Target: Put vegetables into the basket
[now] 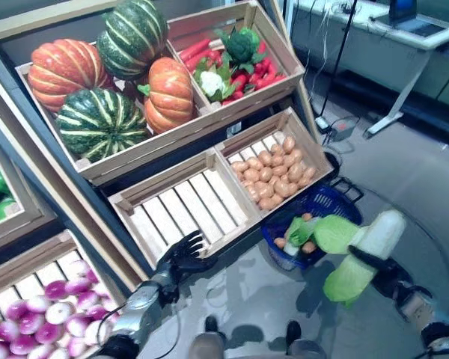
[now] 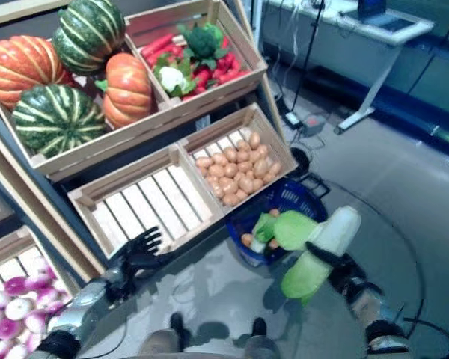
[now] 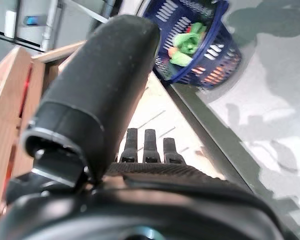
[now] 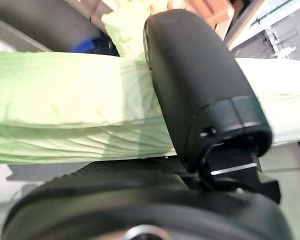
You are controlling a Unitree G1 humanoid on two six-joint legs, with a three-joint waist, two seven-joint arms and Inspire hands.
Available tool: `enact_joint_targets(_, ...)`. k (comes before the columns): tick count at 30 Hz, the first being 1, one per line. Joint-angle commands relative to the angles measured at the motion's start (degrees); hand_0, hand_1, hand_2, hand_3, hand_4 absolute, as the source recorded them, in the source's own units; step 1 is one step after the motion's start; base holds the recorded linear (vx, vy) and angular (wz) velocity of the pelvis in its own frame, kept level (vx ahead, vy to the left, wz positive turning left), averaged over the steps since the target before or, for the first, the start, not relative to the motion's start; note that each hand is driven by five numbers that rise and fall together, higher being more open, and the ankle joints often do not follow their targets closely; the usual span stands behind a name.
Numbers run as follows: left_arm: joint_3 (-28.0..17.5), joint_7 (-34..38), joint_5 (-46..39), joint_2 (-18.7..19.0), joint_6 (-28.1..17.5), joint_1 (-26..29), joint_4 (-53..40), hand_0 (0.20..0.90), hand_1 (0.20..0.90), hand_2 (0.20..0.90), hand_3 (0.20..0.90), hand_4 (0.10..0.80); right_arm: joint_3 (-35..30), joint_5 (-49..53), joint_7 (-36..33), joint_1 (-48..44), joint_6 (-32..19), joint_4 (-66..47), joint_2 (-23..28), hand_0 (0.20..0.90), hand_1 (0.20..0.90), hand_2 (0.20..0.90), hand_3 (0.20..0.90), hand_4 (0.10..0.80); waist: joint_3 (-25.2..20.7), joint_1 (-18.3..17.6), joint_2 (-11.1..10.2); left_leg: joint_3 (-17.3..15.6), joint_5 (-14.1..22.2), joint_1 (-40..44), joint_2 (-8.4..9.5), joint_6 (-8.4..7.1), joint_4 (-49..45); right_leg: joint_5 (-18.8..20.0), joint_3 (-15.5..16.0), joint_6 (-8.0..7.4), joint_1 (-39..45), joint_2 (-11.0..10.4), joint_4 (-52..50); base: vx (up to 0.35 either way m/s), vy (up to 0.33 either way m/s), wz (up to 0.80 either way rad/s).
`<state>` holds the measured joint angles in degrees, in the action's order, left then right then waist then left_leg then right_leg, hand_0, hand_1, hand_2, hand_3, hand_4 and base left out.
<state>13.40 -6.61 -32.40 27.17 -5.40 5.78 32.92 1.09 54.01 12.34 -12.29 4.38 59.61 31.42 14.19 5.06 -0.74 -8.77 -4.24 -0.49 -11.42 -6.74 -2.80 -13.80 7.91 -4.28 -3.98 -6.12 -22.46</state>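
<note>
My right hand (image 1: 389,275) is shut on a long napa cabbage (image 1: 363,254) with a white stem and pale green leaves, held just right of and above the blue basket (image 1: 329,202) on the floor. In the right wrist view the thumb (image 4: 200,90) curls over the cabbage (image 4: 70,110). The basket holds green leaves and small orange vegetables (image 1: 305,233). My left hand (image 1: 183,254) is open with fingers spread, at the front edge of the empty wooden crate (image 1: 183,206); its fingers (image 3: 147,145) show straight in the left wrist view.
Slanted crates on the rack hold pumpkins (image 1: 97,75), red peppers with broccoli and cauliflower (image 1: 232,60), and potatoes (image 1: 273,172). Purple onions (image 1: 37,314) fill a low crate at the left. A desk (image 1: 389,30) stands at the back right.
</note>
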Motion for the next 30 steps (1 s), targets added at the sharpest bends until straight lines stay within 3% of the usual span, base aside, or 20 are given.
enact_joint_targets(1, -0.47, -0.49, -1.53, 1.63, -5.69, 5.59, -3.78, 0.9, 0.9, 0.9, 0.9, 0.8, -2.53, 1.83, 0.72, -3.56, -6.63, -4.35, 2.74, 0.3, 0.3, 0.3, 0.3, 0.4, -2.43, -1.29, -1.13, -0.8, -1.08, -6.04, 0.39, -0.28, -4.19, 11.7, 1.82, -3.36, 18.02, -3.55, 21.66, 0.242, 0.127, 0.34)
enact_joint_targets(4, 0.57, -0.43, -2.4, 3.29, -3.12, 6.36, -5.31, 0.9, 0.9, 0.9, 0.9, 0.8, -3.47, 2.21, -0.29, -2.2, -7.25, -4.41, 2.2, 0.3, 0.3, 0.3, 0.3, 0.4, -3.22, -0.56, -1.23, -1.06, 0.45, -5.5, 1.23, 1.33, -4.59, 10.93, 4.25, -4.61, 16.94, -5.5, 16.72, 0.149, 0.074, 0.06)
enact_joint_targets(6, 0.71, 0.11, -2.7, 4.11, -2.55, 5.77, -6.42, 0.9, 0.9, 0.9, 0.9, 0.8, -3.85, 1.56, -0.06, -1.38, -8.23, -5.62, 1.3, 0.3, 0.3, 0.3, 0.3, 0.4, -2.67, -0.89, -1.25, -1.49, 1.17, -3.84, 1.73, 2.19, -4.01, 14.94, 5.25, -6.21, 10.75, -7.79, 7.73, 0.072, 0.023, -0.11)
enact_joint_targets(8, 0.31, 0.62, -2.6, 4.74, -2.07, 5.84, -7.58, 0.9, 0.9, 0.9, 0.9, 0.8, -3.64, 1.62, -0.45, -2.02, -8.4, -7.29, 0.63, 0.3, 0.3, 0.3, 0.3, 0.4, -1.54, -1.04, -0.99, -2.16, 1.65, -1.33, 1.14, 1.6, -3.66, 17.42, 7.59, -6.22, 6.65, -10.15, 7.86, -0.015, -0.122, -0.2)
enact_joint_targets(9, 0.55, 1.96, -3.22, 5.61, -2.1, 7.74, -8.73, 0.9, 0.9, 0.9, 0.9, 0.8, -2.27, 1.71, -2.18, -6.04, -8.82, -7.29, 0.28, 0.3, 0.3, 0.3, 0.3, 0.4, 0.15, -0.46, -0.66, -3.04, 2.01, -0.66, -0.24, 0.15, -4.18, 19.1, 11.34, -6.23, 4.92, -12.85, 11.76, -0.115, -0.194, -0.33)
enact_joint_targets(10, 0.61, 2.33, -3.59, 5.87, -2.1, 8.46, -8.91, 0.9, 0.9, 0.9, 0.9, 0.8, -1.94, 1.63, -2.37, -7.39, -9.02, -6.82, 0.26, 0.3, 0.3, 0.3, 0.3, 0.4, 0.67, -0.38, -0.46, -3.22, 2.13, -0.77, -0.73, -0.08, -4.4, 19.19, 11.79, -6.19, 4.73, -13.13, 11.97, -0.177, -0.205, -0.56)
enact_joint_targets(13, 1.74, 3.32, -5.71, 6.19, -2.62, 12.1, -9.86, 0.9, 0.9, 0.9, 0.9, 0.8, 1.1, 3.4, -5.11, -14.81, -11.23, -5.47, 0.39, 0.3, 0.3, 0.3, 0.3, 0.4, 3.36, -0.18, -0.12, -2.89, 3.66, -6.2, -3.08, -0.12, -11.06, 15.68, 9.11, -5.62, 3.83, -10.83, 11.71, -0.193, -0.201, -0.36)
enact_joint_targets(16, 2.87, 1.58, -5.11, 5.72, -3.31, 12.42, -10.59, 0.9, 0.9, 0.9, 0.9, 0.8, 0.68, 4.32, -4.13, -16.68, -12.17, -3.18, 1.21, 0.3, 0.3, 0.3, 0.3, 0.4, 4.1, 0.9, -0.02, -2.53, 3.47, -8.67, -4.6, -1.27, -13.46, 14.39, 11.18, -5.27, 5.5, -10.53, 12.12, -0.013, -0.141, 0.16)
enact_joint_targets(19, 3.25, 0.02, -4.93, 6.08, -3.87, 10.51, -13.67, 0.9, 0.9, 0.9, 0.9, 0.8, 0.24, 4.2, -5.95, -17.63, -11.07, -1.91, 3.79, 0.3, 0.3, 0.3, 0.3, 0.4, 3.74, 1.95, 0.34, -1.11, 2.96, -10.08, -4.83, -1.8, -13.88, 13.01, 11.61, -5.08, 6.39, -10.24, 12.39, 0.148, -0.084, -0.07)
enact_joint_targets(25, 4.82, -1.45, -8.06, 7.84, -8.14, 12.2, -15.67, 0.9, 0.9, 0.9, 0.9, 0.8, 0.23, 3.94, -8.53, -24.65, -11.26, 3.13, 7.94, 0.3, 0.3, 0.3, 0.3, 0.4, 7.17, 2.95, 2.47, 1.24, 4.16, -15.99, -5.27, -2.66, -19.52, 10.25, 12.31, -4.08, 2.3, -11.9, 6.0, -0.035, -0.01, 0.12)
enact_joint_targets(30, 6.6, 0.56, -9.99, 8.51, -13.41, 15.52, -18.21, 0.9, 0.9, 0.9, 0.9, 0.8, 1.86, 6.46, -9.62, -31.21, -10.5, 5.28, 10.13, 0.3, 0.3, 0.3, 0.3, 0.4, 11.4, 2.4, 4.44, 3.64, 7.81, -23.96, -5.29, -1.87, -28.7, 6.73, 9.65, -2.39, -9.11, -15.34, -7.44, -0.127, 0.039, 0.07)
